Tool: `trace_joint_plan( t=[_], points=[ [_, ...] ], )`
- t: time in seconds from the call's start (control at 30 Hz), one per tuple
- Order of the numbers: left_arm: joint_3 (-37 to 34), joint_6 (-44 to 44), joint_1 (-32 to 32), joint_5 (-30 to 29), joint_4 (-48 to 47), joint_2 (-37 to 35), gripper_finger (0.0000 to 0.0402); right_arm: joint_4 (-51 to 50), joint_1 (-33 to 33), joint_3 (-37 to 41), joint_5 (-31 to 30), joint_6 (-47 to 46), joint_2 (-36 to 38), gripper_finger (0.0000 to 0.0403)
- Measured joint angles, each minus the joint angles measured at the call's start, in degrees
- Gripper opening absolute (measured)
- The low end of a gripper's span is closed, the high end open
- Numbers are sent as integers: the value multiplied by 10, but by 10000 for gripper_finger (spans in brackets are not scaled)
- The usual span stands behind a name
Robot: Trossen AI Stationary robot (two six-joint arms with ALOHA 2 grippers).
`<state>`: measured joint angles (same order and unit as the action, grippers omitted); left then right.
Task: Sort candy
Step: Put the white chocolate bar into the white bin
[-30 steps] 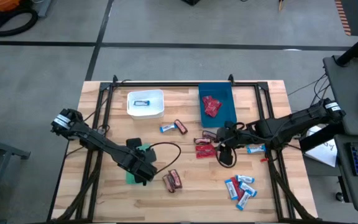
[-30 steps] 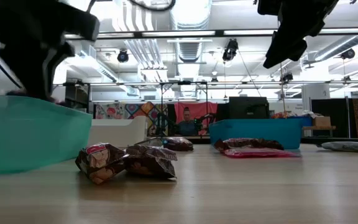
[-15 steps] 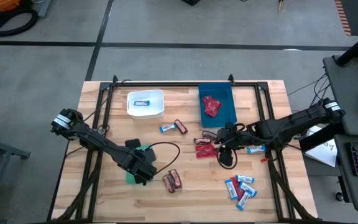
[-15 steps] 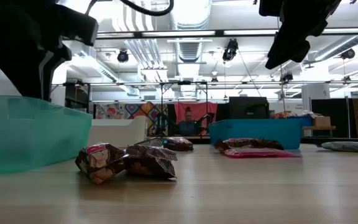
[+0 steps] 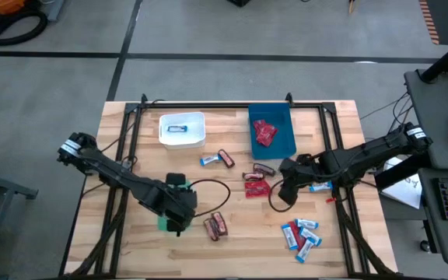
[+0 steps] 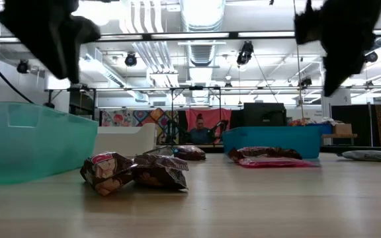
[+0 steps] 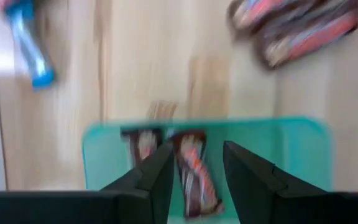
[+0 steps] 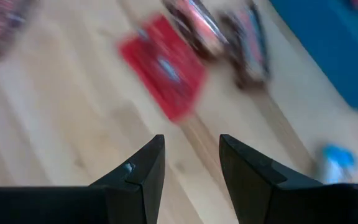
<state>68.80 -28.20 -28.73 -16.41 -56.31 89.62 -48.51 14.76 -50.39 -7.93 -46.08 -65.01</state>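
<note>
A: Above the green bin [image 5: 167, 204], at about 7 o'clock on the tabletop [image 5: 232, 247] – that's the left gripper [image 7: 194, 171]. Jaws spread, nothing pinched between them.

B: What's in the bin?

A: Two dark brown bars [image 7: 180, 169] lying side by side on the bin floor, seen in the left wrist view.

B: Right arm?

A: Right gripper [image 8: 190, 168] sits near 3 o'clock, raised off the wood. Jaws spread and empty. Its camera looks down on a red packet [image 8: 163, 67] and brown bars [image 8: 222, 37] next to it.

B: Rest of the candy?

A: White bin [image 5: 182, 129] at 11 o'clock holds one blue-and-white bar [image 5: 177, 129]. Blue bin [image 5: 271, 129] at 12 o'clock holds red packets [image 5: 264, 132]. Loose on the tabletop: a blue bar touching a brown one [image 5: 218, 159] near centre, a red packet and two brown bars [image 5: 257, 179] just beside the right gripper, a pair of brown bars [image 5: 215, 225] at 6 o'clock just right of the green bin, one blue bar [image 5: 320, 187] under the right arm, and a cluster of blue-and-white bars [image 5: 301, 233] at 5 o'clock.

B: Low view?

A: The brown pair [image 6: 134, 172] in front, green bin wall to its left. A person sits far behind the tabletop.
</note>
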Motion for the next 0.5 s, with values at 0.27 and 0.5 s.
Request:
trace_joint_plan(
  t=[0.27,0.5],
  points=[
    [-71,76,0,-43,140,-112,93,-165,-1,13,-13,-136,0,144],
    [-97,77,0,-159,165,-186,85,-181,-6,63,-39,-189,0,144]
  ],
)
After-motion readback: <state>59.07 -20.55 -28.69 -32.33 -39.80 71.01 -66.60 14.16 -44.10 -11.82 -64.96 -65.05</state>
